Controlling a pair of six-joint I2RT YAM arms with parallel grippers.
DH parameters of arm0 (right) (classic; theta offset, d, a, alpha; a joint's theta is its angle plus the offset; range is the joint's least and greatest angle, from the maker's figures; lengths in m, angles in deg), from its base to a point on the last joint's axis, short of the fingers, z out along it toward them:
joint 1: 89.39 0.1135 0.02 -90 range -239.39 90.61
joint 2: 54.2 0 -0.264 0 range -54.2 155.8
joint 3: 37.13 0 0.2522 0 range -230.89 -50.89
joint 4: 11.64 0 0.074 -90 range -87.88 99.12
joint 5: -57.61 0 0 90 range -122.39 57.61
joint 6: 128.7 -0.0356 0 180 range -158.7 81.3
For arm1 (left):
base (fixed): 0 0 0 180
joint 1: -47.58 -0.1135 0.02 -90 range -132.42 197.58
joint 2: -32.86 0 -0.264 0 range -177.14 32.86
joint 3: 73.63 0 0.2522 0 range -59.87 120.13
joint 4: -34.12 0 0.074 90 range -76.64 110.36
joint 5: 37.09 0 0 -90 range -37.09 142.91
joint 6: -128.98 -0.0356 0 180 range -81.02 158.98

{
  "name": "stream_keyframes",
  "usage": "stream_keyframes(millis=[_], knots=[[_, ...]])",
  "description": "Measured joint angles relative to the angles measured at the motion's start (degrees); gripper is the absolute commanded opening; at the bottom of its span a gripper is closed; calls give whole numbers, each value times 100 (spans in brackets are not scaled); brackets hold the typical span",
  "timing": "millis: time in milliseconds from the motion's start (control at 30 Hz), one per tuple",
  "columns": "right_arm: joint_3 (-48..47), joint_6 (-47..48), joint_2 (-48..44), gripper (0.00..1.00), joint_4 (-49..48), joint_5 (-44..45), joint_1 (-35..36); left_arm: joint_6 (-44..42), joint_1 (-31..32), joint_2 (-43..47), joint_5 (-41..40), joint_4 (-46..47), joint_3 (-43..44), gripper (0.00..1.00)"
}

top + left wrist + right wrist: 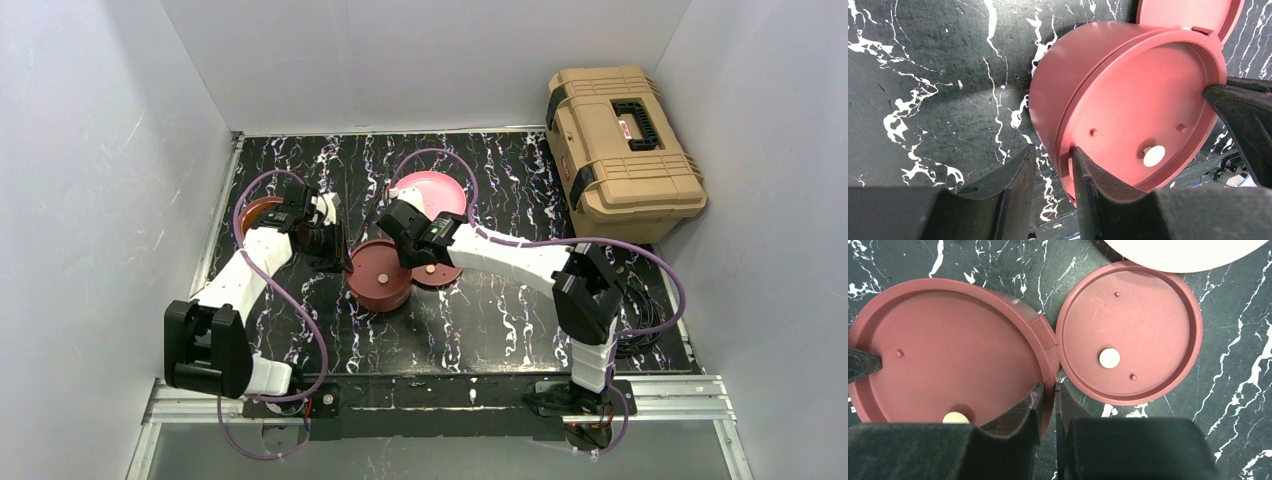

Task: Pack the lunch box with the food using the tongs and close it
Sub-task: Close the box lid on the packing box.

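The maroon lunch box (378, 287) stands mid-table with a flat disc lid on it, pale dot showing (955, 417). My left gripper (1053, 150) is open and straddles the lunch box's (1128, 100) left rim, with a gap at the outer finger (1015, 175). My right gripper (1049, 386) pinches the right rim of the lunch box (958, 350). A second disc lid (1143, 335) lies flat beside it. The slim dark tongs (373, 212) lie behind the box. A second small bowl (258, 212) sits far left. No food can be made out.
A pink plate (440, 190) lies behind the right gripper (408, 262), partly hidden by it. A large tan toolbox (625, 150) sits at the back right corner. Purple cables loop over both arms. Grey walls enclose the table.
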Motion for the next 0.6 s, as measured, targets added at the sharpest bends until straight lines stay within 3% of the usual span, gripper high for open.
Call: stream_keyframes(millis=[600], knots=[[1145,-4,-599,25,-1246,-160,-31,-2,61,-402,-149,-251,361,30]])
